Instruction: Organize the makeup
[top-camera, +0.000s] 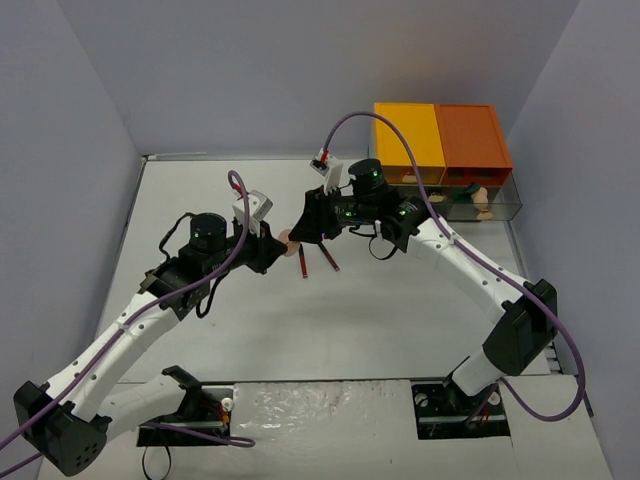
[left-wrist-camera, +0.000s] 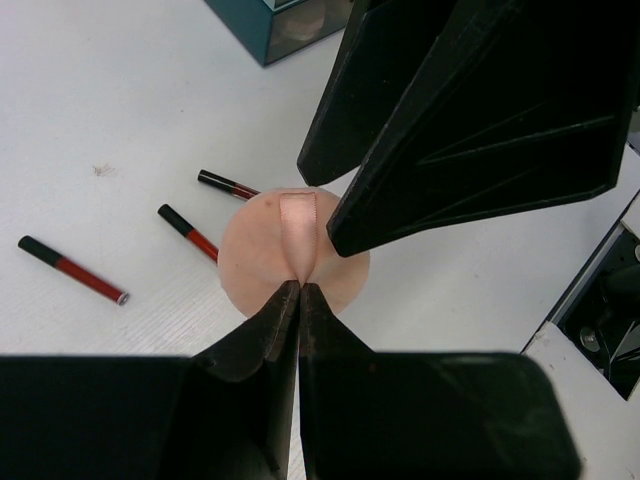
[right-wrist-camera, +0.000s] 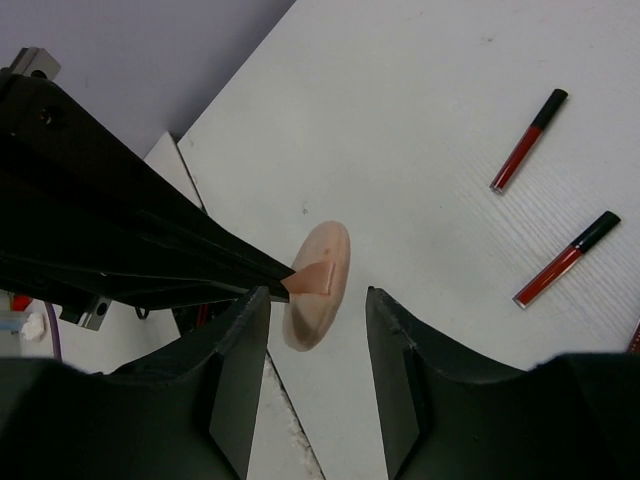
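Observation:
My left gripper is shut on the strap of a round peach makeup puff and holds it on edge above the table. In the top view the puff hangs between the two grippers at the table's middle. My right gripper is open, with one finger on each side of the puff and a gap on both sides. Its fingers loom over the puff in the left wrist view. Three dark red sticks lie on the table below.
The drawer unit with yellow and orange tops stands at the back right, and makeup items show in its clear lower drawers. Two red sticks lie just in front of the grippers. Grey walls enclose the table.

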